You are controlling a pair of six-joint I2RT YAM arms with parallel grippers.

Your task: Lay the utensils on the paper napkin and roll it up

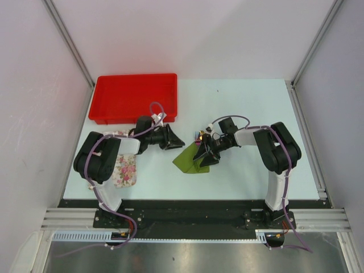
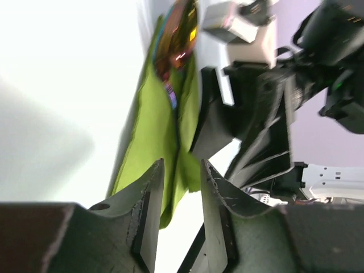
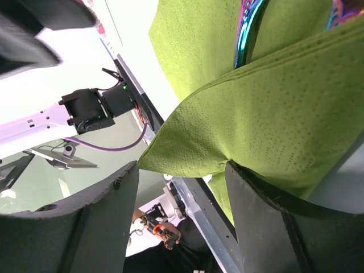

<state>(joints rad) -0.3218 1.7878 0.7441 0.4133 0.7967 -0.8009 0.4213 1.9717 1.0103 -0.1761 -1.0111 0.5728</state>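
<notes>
On the surface [image 1: 250, 102], we see the paper napkin [image 1: 185, 161] folded loosely over the utensils [image 1: 200, 135], their tips poking out at its far end. The 2 tools stand parted, gripping nothing: right tool [image 1: 205, 158] over the fold, left tool [image 1: 177, 141] just left of it. Unheld, we judge, the fold may spring open and shed them.

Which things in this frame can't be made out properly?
- Utensils: count unclear. They are tiny from above, blurred in the left wrist view, and cut by the top edge in the right wrist view.
- Napkin: how far it is rolled is unclear, since the right claw covers part of it.
- Floral cloth: partly under the left arm.
</notes>
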